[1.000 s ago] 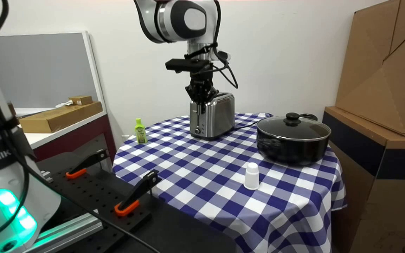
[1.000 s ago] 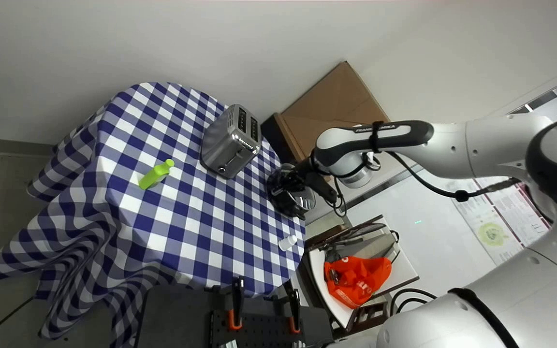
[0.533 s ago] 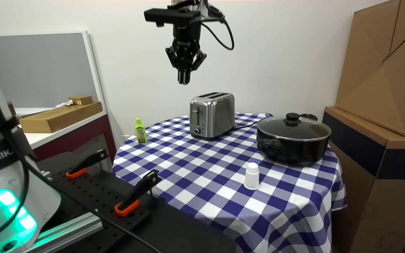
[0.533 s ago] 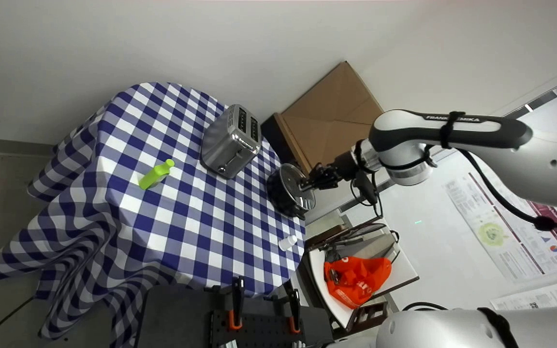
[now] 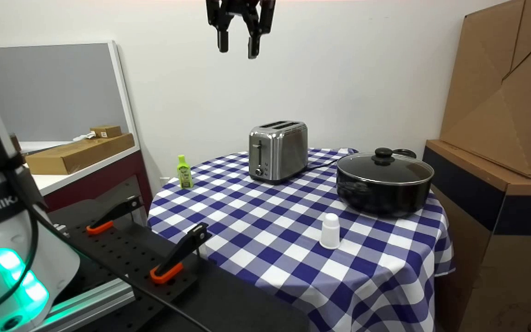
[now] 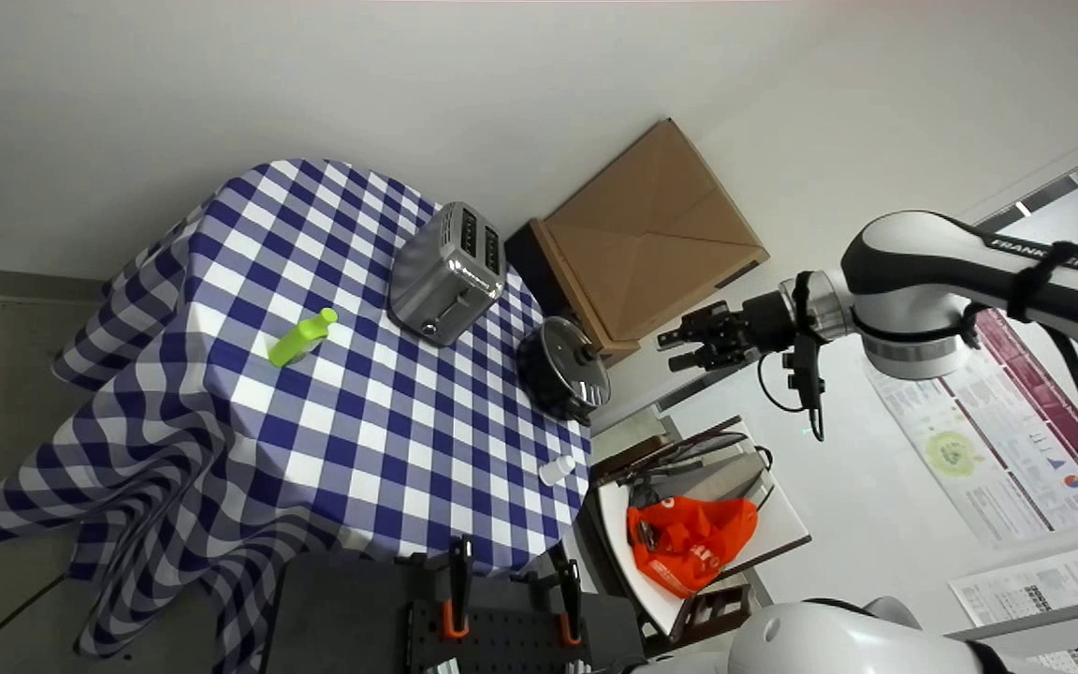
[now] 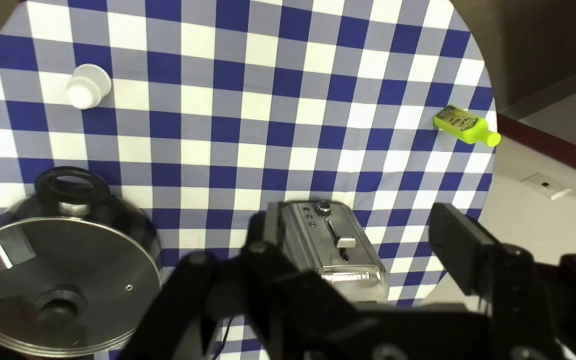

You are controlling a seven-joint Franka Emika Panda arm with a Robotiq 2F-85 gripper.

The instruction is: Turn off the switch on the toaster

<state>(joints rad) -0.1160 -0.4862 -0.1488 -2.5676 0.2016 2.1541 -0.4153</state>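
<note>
Toaster (image 5: pixel 289 150), pot (image 5: pixel 381 196) (black, lidded), green bottle (image 5: pixel 185 173), white container (image 5: pixel 330 233): one each; the cloth-covered surface (image 5: pixel 258 223) is checked, pale wall (image 5: pixel 367 83) behind; end effector (image 5: pixel 238 54), jaws apart.

White wall (image 5: pixel 367 83) behind rounded table (image 5: pixel 242 216) draped in blue-and-white checks. Large cardboard boxes (image 5: pixel 500 92) stacked nearby. Grey panel (image 5: pixel 58 92) behind white-topped, dark-red-fronted desk (image 5: pixel 95 185). Brownish-grey floor (image 6: pixel 6 374), grey baseboard (image 6: pixel 15 285). Printed posters (image 6: pixel 951 459) on white surface (image 6: pixel 834 459).
</note>
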